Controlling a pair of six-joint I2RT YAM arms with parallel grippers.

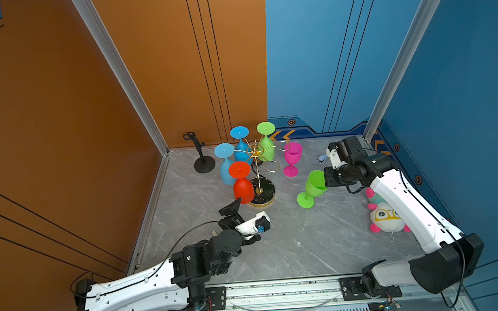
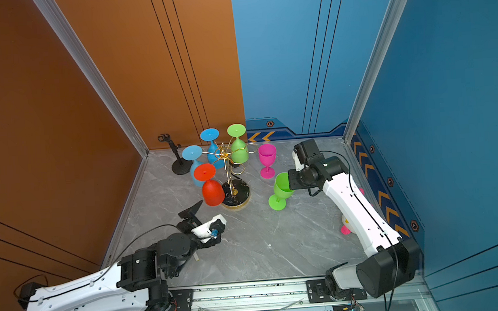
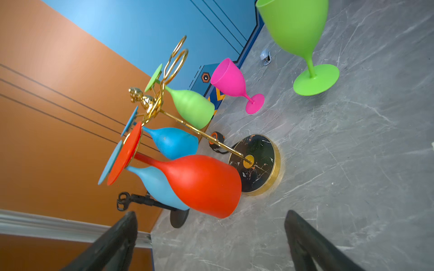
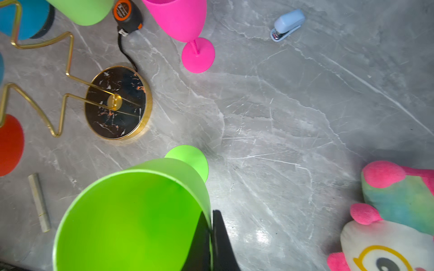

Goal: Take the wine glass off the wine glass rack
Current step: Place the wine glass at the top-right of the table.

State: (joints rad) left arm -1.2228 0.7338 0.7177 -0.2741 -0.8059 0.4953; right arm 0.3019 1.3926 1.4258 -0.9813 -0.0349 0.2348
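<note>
Left end effector (image 3: 211, 214) apart before hanging red glass (image 1: 243, 189), right end effector (image 1: 325, 179) clamped on upright green glass (image 1: 314, 187), pink glass (image 1: 293, 156) beside

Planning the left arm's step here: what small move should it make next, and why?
Probably ease the left gripper forward around the bowl of the red glass. Its jaws stand wide open, facing that glass, which hangs upside down on the wine glass rack, nearest this arm.

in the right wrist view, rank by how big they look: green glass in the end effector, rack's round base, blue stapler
1. lime green plastic wine glass, nearest the camera
2. round black marbled gold-rimmed rack base
3. small light blue stapler
</note>
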